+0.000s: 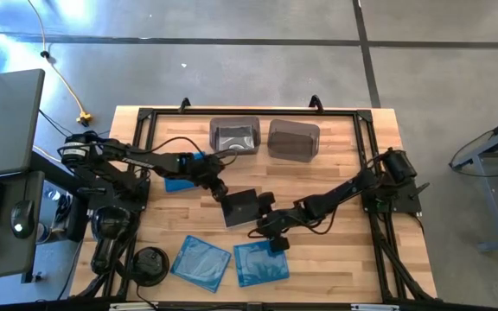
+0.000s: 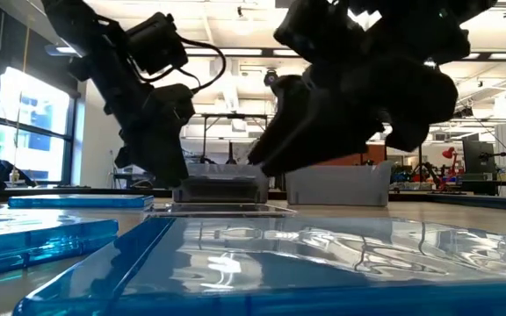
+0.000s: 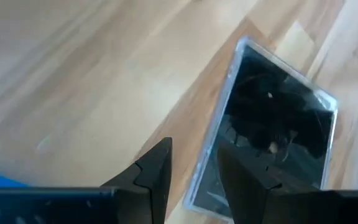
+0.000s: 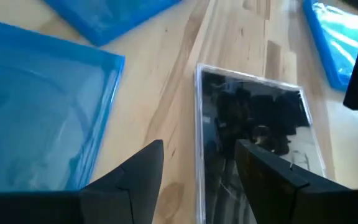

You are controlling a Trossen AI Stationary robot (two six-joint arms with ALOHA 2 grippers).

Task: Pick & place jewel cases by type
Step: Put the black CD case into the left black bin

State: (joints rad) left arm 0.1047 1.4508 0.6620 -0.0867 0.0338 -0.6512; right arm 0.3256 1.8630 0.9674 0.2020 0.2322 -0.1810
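Dark case (image 1: pixel 241 206) lies flat mid-counter (image 1: pixel 344 259). Left gripper (image 1: pixel 221 195) and right gripper (image 1: pixel 263 213), both unclenched, straddle its opposite edges, probably to steady it for pickup.

Wooden table (image 1: pixel 344 259) with jewel cases (image 1: pixel 201 262), bins (image 1: pixel 294 140)

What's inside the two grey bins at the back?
The left bin holds what looks like a case, though its type is unclear. The right bin looks empty through its smoky walls.
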